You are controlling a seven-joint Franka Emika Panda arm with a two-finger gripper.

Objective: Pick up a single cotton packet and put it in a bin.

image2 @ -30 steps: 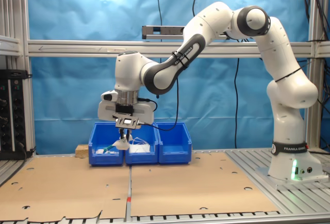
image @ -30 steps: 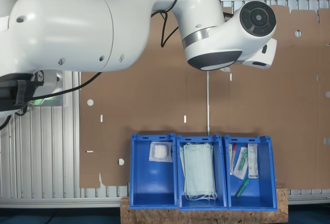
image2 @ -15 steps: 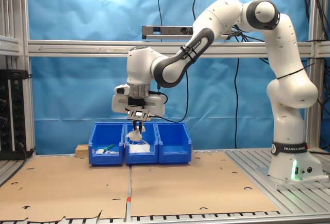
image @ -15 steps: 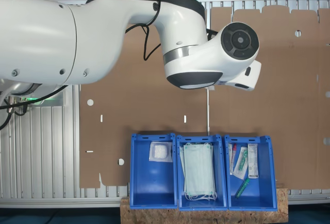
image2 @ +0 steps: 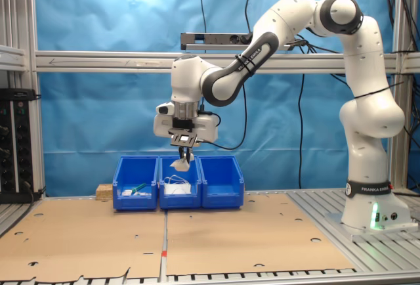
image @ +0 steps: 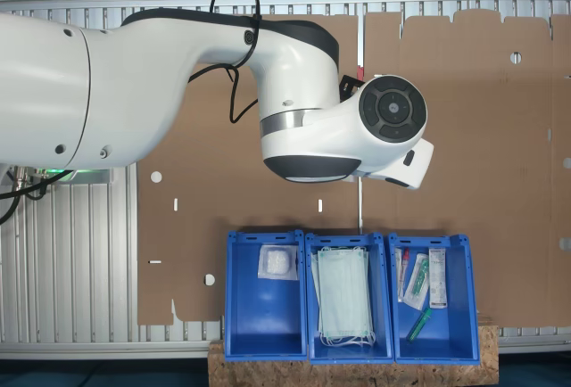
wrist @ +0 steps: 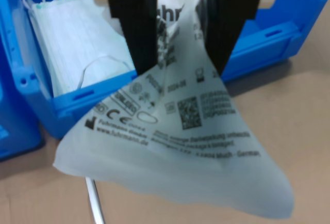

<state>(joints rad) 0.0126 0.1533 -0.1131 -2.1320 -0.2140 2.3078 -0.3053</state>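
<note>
While carrying the cotton packet [wrist: 170, 146] pinched shut in the tool [image2: 182, 156], now sits higher and further along the row than a second ago, short of the mask bin [image2: 180, 190], towards the bin [image2: 222, 181] at 3 o'clock; release comes next.

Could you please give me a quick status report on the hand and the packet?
Hand shut on cotton packet, packet dangling. Above the cardboard, in front of the face-mask bin. Nothing in the way.
</note>
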